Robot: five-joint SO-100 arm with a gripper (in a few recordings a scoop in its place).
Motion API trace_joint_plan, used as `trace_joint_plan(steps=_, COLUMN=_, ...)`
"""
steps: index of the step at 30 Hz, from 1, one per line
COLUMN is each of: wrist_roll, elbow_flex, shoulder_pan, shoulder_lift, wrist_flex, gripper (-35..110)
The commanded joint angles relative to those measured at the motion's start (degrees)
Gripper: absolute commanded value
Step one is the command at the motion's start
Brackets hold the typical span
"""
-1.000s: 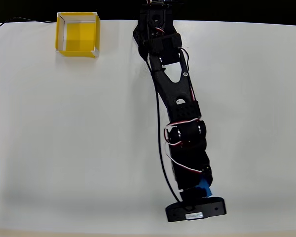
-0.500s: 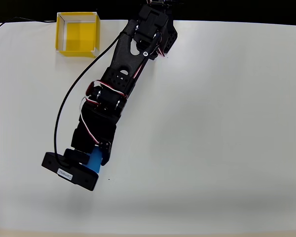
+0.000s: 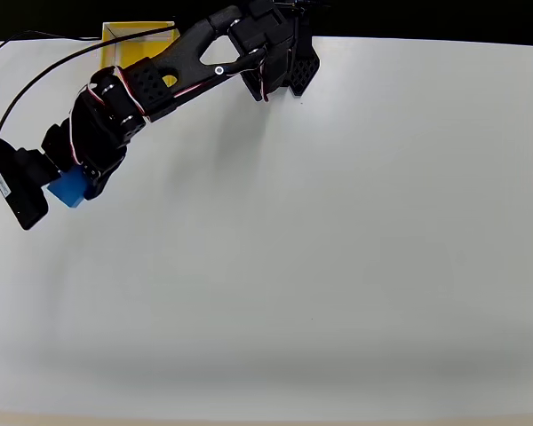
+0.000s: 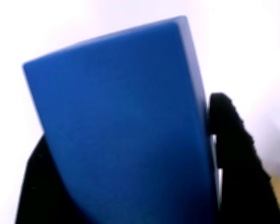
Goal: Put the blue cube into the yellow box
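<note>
One relation I care about: gripper [image 3: 64,182] fingers clamp the blue cube [image 3: 70,188] between them, and the yellow box [image 3: 115,34] lies up-right of them in the overhead view, partly under the arm.

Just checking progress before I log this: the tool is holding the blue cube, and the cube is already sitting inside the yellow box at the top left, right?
Not quite. The tool does hold the blue cube, but the overhead view shows the cube below the yellow box, over bare table, not inside it.
</note>
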Motion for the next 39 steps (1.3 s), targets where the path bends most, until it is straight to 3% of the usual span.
trace_joint_plan(steps=1, wrist_roll=-2.3, elbow_flex=-0.1, shoulder_pan=8.3, shoulder_lift=7.6, wrist_flex=-0.3, gripper=15)
trace_joint_plan(steps=6, wrist_roll=-3.8, elbow_flex=3.0, shoulder_pan=14.9, shoulder_lift=8.4, wrist_flex=1.4, gripper=15)
trace_joint_plan(steps=17, wrist_roll=-4.6, elbow_flex=4.0, shoulder_pan=23.5, shoulder_lift=14.0, wrist_flex=21.1, gripper=13)
trace_joint_plan(steps=28, wrist_roll=-4.7, elbow_flex=16.3, shoulder_pan=25.0, shoulder_lift=21.1, wrist_flex=17.4, gripper=13)
trace_joint_plan(steps=39, wrist_roll=-3.8, elbow_flex=16.9, shoulder_pan=27.4, shoulder_lift=18.3, wrist_flex=12.9, gripper=13)
